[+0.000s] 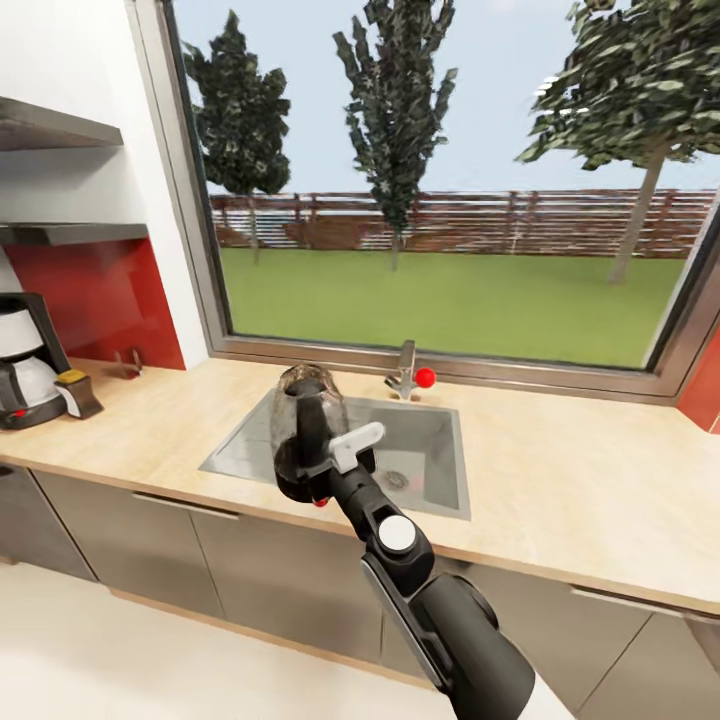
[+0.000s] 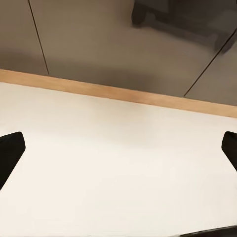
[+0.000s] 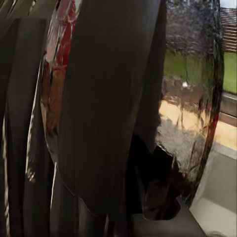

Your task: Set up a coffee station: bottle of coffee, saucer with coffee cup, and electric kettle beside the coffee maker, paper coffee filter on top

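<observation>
Electric kettle in transit above the sink.
Right gripper pinches its black handle, keeping it upright; coffee maker waits far left on the kitchen countertop. Left gripper hangs spread.

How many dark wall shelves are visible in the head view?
2. The thicker upper dark shelf is on the white wall at far left; the thinner lower dark shelf sits below it, above the red backsplash. Both run past the frame edge.

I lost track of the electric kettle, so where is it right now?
In the head view the electric kettle is held in the right gripper over the sink, well to the right of the coffee maker at the countertop's left end.
</observation>
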Controlling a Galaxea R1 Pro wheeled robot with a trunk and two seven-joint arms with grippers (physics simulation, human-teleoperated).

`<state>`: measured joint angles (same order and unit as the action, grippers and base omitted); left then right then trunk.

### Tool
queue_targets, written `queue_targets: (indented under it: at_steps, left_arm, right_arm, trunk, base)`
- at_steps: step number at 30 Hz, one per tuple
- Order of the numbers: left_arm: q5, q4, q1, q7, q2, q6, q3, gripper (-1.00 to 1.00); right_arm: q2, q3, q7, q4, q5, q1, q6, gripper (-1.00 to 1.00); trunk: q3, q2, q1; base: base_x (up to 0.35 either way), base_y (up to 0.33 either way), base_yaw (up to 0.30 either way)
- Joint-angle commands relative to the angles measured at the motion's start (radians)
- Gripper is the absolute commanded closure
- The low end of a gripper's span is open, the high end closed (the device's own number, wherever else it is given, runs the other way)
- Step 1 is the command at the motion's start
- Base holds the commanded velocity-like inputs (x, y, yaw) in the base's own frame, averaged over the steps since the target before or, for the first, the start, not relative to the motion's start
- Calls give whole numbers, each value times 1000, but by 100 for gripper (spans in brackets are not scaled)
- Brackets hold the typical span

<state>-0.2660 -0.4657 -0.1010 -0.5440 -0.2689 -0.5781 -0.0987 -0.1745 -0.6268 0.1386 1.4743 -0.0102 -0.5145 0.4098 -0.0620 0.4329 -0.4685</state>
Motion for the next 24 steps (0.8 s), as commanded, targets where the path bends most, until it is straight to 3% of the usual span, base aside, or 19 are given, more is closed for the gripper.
queue_targets:
  at_steps: [1, 24]
  left_arm:
    - [-9, -1, -1, -10, -2, 4, -2, -100]
    - [-9, 1, -8, 3, -13, 6, -4, -100]
  right_arm:
    - [0, -2, 6, 1, 1, -1, 6, 100]
    - [0, -2, 7, 3, 2, -1, 6, 100]
  trunk:
    - [-1, 2, -1]
    - [24, 2, -1]
  base:
    - [0, 0, 216]
    - [-9, 4, 216]
